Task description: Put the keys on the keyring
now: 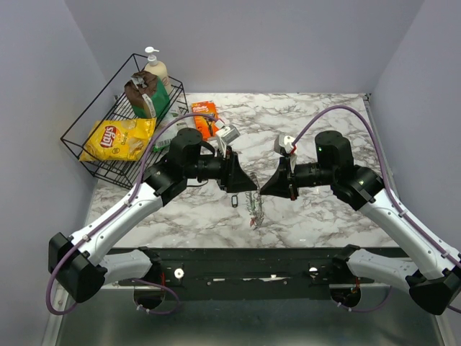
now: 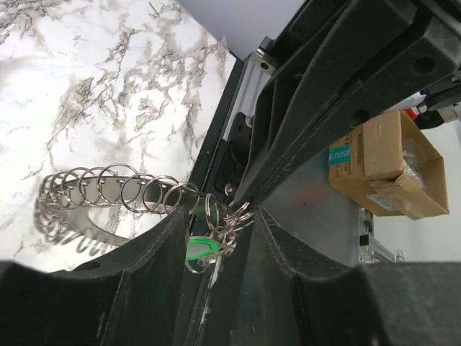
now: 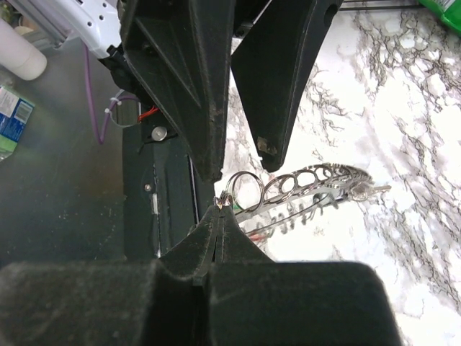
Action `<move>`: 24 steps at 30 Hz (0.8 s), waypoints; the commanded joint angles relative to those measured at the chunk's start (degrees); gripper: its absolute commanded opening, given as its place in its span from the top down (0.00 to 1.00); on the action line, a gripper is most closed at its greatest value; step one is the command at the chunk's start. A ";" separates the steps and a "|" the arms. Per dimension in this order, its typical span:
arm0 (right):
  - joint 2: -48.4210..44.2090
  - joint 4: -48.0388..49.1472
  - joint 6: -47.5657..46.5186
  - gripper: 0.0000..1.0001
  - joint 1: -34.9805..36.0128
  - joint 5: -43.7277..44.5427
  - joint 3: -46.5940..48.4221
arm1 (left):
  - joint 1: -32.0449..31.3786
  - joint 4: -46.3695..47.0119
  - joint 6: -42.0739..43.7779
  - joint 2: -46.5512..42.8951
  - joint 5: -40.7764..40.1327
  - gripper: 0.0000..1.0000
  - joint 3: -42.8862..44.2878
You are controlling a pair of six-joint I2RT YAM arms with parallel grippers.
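Right gripper (image 3: 219,210) is pinched tight on the keyring (image 3: 302,180)'s end loop, the coil trailing toward 3 o'clock. Left gripper (image 2: 222,220) stands apart around the green-tagged keys (image 2: 202,249).

Keyring (image 1: 255,210) between left claw (image 1: 251,186) and right claw (image 1: 266,189), basket (image 1: 94,148) at table's (image 1: 324,130) back left, chip bag (image 1: 119,138) inside it.

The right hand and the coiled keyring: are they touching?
Touching. The right wrist view shows the right hand pinched shut on the end loop of the keyring.
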 commanded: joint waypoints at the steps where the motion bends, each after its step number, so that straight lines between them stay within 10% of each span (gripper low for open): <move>1: -0.22 2.18 0.50 0.99 0.32 0.25 -0.10 | -0.42 -2.61 1.53 1.17 -1.64 0.51 0.96; 19: -0.58 2.36 0.50 0.99 0.32 0.34 -0.19 | -2.70 -2.26 1.53 3.37 -1.47 0.65 1.67; 24: -0.75 2.45 0.59 0.99 0.32 0.60 -0.36 | -3.32 -3.31 2.67 4.16 -2.78 0.81 2.11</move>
